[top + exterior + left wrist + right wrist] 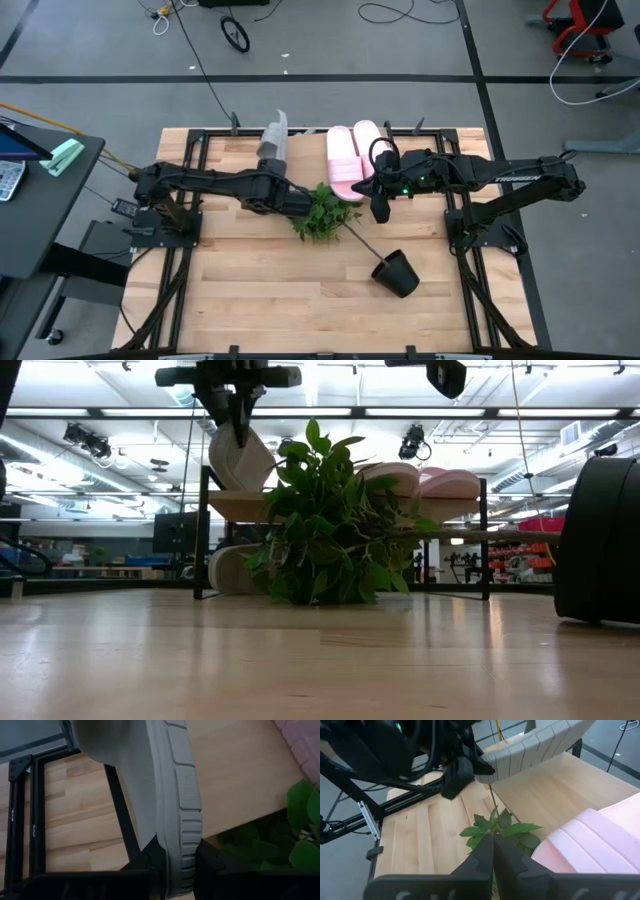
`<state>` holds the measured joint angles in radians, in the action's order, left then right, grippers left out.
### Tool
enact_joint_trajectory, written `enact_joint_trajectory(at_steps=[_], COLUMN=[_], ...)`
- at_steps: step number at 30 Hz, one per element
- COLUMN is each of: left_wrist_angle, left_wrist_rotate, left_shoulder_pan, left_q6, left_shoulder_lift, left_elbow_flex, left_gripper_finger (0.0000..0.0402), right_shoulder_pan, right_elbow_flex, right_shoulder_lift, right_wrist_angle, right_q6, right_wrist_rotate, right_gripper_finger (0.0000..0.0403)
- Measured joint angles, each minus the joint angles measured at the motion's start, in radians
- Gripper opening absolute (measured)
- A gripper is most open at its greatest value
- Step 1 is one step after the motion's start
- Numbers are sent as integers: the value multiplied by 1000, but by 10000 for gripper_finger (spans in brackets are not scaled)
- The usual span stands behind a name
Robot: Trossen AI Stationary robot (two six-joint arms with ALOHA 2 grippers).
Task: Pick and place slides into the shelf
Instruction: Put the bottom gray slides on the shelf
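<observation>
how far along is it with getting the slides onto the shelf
Done: two pink slides lie side by side on the shelf top. In hand: the left gripper is shut on a grey slide, tilted over the shelf's left end. The low view shows another grey slide under the plank. The right gripper waits shut above the plant.

This is a robotics lab or open workshop hall. A wooden table (250, 290) on a black metal frame stands on a grey floor (90, 50) marked with dark tape lines, with loose cables (385, 12) trailing across it. Ceiling light strips (100, 412) and hanging cameras (418, 442) run overhead, and a side desk (40, 210) holds a calculator (10, 178).
</observation>
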<state>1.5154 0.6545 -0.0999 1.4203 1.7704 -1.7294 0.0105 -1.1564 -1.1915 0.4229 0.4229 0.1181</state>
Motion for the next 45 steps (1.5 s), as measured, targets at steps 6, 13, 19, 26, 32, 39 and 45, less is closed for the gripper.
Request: enact_joint_trajectory(at_steps=[6,13,19,26,32,39,45], left_wrist_angle=[-54,-101,-215,-327,-354,-375,-446], left_wrist_rotate=[-22,-51,-79,-104,-134,-116,-99], left_shoulder_pan=[7,20,42,72,87,86,85], left_q6=[-48,-88,-183,-277,-344,-501,-854], left_shoulder_lift=[43,62,62,64,64,10,-43], left_elbow_flex=[0,0,0,1,1,2,1], left_gripper_finger=[55,55,148,264,301,289,270], right_shoulder_pan=[0,0,0,0,0,0,-1], right_elbow_flex=[0,0,0,0,0,0,0], right_shoulder_lift=[0,0,0,0,0,0,0], right_wrist_angle=[0,0,0,0,2,7,13], right_q6=[3,3,3,3,4,4,19], right_wrist_rotate=[0,0,0,0,0,0,0], right_gripper_finger=[12,12,12,12,12,12,12])
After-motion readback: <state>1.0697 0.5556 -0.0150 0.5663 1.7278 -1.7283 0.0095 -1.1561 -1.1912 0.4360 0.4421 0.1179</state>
